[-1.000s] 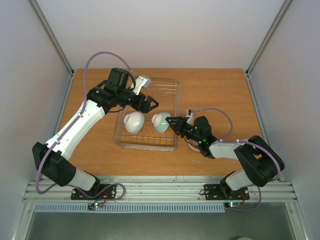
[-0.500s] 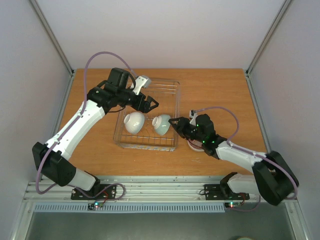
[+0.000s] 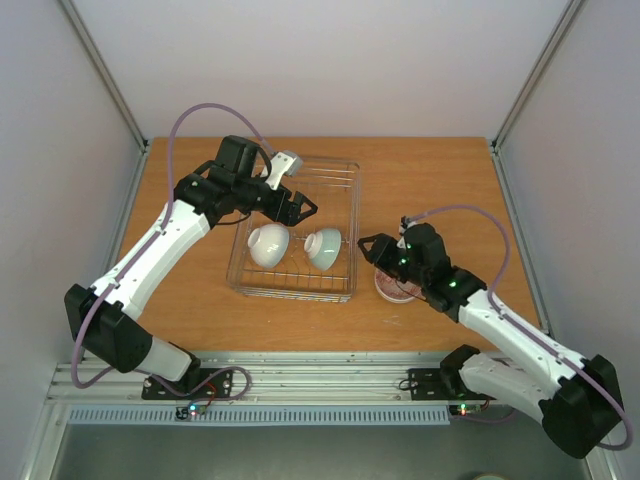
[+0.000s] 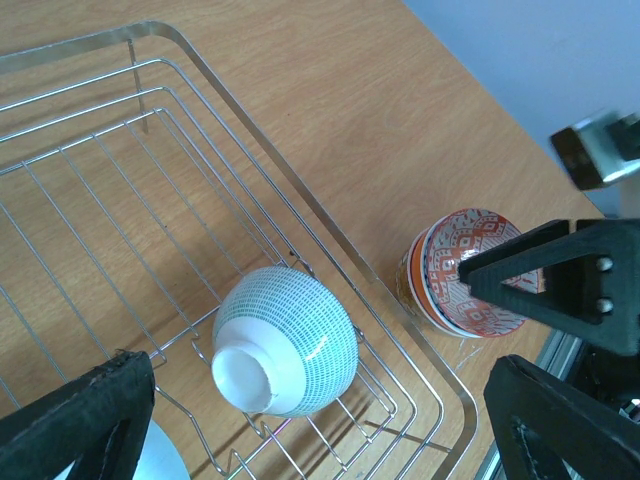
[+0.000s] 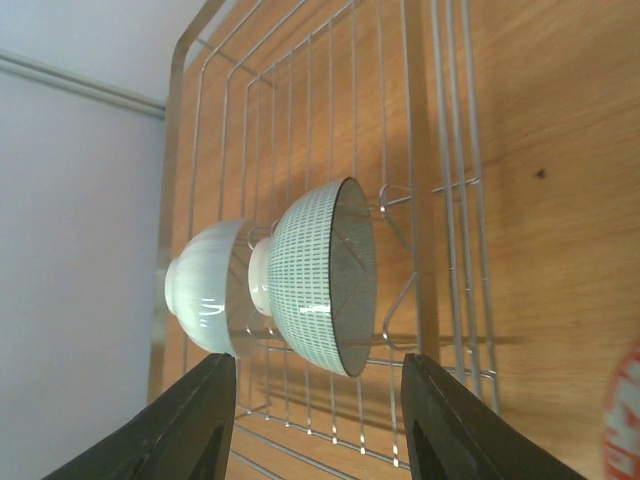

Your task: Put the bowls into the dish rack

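while two bowls sit racked, one waits on the table

since the orange-patterned bowl [image 4: 455,285] stands mouth-up on the table [image 3: 440,190], just outside the right-hand wall of the dish rack [image 3: 352,215], we take it as the next thing to load. it may be a nested pair; we cannot tell.

right gripper [image 3: 367,248]: fingers parted, nothing between them, pointing toward the rack. in the top view the bowl lies under it and slightly behind, on the side of its own arm's base. we judge the coming move to be a short pull back and down, not a reach forward. the right arm is clearly the nearer.

left gripper [image 3: 303,208]: spread wide, empty, hovering over the rack just beyond the racked bowls, with the rack wall between it and the table bowl.

in the rack: white bowl [image 3: 268,245] and green-dotted bowl [image 3: 324,246] on their sides, side by side across the near half, the green one's mouth facing the right arm. whether they touch we cannot tell.

the bowl is round, so there is no long axis to align; a rim pinch from above looks right. the table is open to the bowl's right, the rack wall is close on its left, so we would watch the finger on that side. the rack's far half holds no bowl, but the left gripper hangs above it.
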